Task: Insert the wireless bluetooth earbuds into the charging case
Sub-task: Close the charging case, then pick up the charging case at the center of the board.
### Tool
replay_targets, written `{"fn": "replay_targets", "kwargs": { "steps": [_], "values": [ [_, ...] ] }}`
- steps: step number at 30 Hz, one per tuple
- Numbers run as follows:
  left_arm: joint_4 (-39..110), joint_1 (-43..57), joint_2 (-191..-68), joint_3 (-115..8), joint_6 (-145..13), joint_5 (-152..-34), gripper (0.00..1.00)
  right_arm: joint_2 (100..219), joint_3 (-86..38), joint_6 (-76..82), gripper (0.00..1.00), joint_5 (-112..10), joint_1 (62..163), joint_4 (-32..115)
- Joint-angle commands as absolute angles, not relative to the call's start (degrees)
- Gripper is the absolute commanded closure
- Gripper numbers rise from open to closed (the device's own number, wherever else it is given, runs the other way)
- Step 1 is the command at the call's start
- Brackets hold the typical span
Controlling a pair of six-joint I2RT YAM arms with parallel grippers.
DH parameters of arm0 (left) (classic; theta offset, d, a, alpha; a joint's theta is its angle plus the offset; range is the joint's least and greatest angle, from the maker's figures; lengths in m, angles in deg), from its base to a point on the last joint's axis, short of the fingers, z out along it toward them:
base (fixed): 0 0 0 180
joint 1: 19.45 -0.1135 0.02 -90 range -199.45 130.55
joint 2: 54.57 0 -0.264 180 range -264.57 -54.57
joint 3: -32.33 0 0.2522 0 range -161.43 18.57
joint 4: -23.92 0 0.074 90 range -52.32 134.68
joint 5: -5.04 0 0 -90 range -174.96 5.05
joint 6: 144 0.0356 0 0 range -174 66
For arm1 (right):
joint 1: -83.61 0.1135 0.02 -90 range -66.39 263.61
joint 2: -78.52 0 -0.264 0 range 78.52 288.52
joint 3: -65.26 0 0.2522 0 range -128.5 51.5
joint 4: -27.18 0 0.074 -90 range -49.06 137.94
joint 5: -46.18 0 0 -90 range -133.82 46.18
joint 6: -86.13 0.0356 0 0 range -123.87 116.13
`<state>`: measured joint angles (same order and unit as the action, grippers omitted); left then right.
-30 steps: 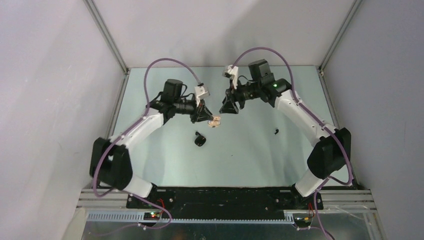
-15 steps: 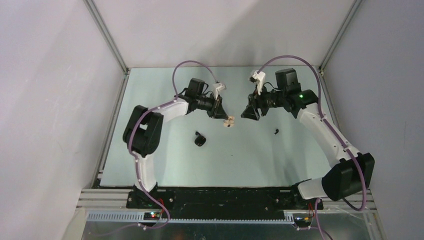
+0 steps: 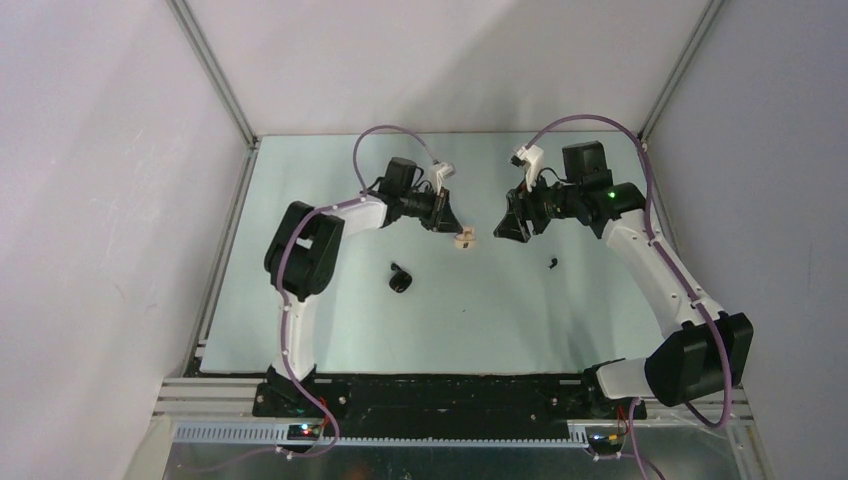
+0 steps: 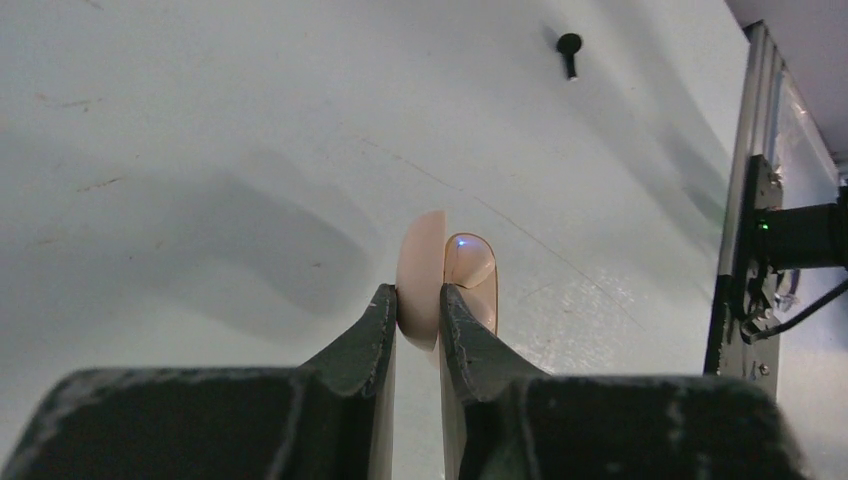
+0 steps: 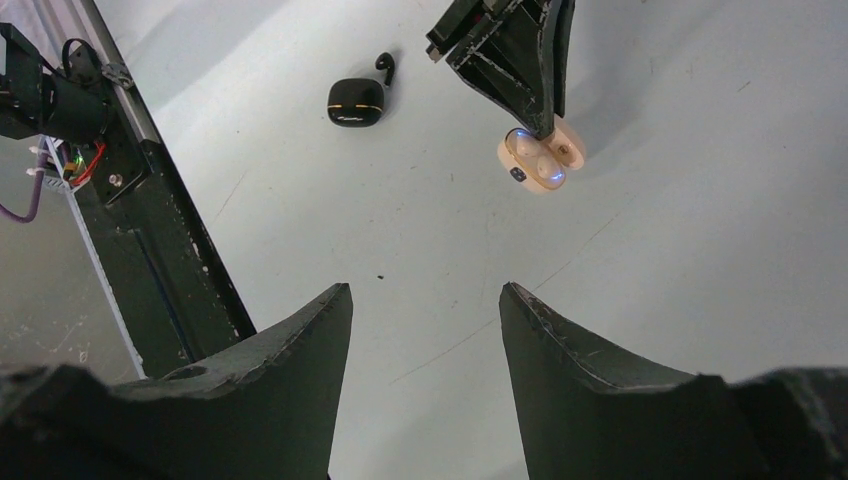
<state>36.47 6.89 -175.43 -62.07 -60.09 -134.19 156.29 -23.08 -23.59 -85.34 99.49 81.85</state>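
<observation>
Your outstretched left gripper (image 4: 418, 300) is pinching the smooth, rounded cream case (image 4: 425, 262). Your right gripper (image 5: 425, 300) is hovering opposite that case, gaping, empty

Left arm (image 3: 345, 215): white link shells, black joint housings, black motor block at the wrist. Right arm (image 3: 650, 265): same build, with a green lamp (image 3: 610, 196) lit on its wrist housing. One purple cable (image 3: 385, 130) runs along each arm. White camera bracket (image 3: 527, 156) on each wrist. Fingers (image 4: 362, 350): dull black, wedge-shaped, edges scuffed and chipped. Black base plate (image 3: 450, 395); red wiring (image 3: 320, 405) at the mounts.
</observation>
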Motion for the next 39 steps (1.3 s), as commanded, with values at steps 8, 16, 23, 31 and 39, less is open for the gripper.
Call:
{"fn": "replay_targets", "kwargs": {
  "steps": [8, 16, 23, 31, 39],
  "values": [
    [39.5, 7.2, -179.3, -68.8, -64.7, -127.1, 0.49, 157.7, -23.0, -24.4, 0.39, -84.4, 99.3, 81.3],
    [44.5, 3.7, -174.7, -77.2, -64.5, -124.5, 0.34, 158.3, -23.0, -26.5, 0.38, -83.8, 99.3, 80.6],
    [51.3, -1.4, -156.9, -70.9, -61.8, -113.5, 0.21, 157.3, -23.0, -31.8, 0.35, -78.9, 101.0, 78.8],
    [68.5, -4.3, -137.0, -54.7, -58.2, -105.4, 0.06, 159.6, -21.7, -20.8, 0.28, -70.6, 103.4, 67.1],
    [69.2, -3.9, -136.6, -39.9, -58.5, -103.3, 0.14, 163.9, -21.5, -11.4, 0.25, -73.1, 105.2, 67.0]
  ]
}}
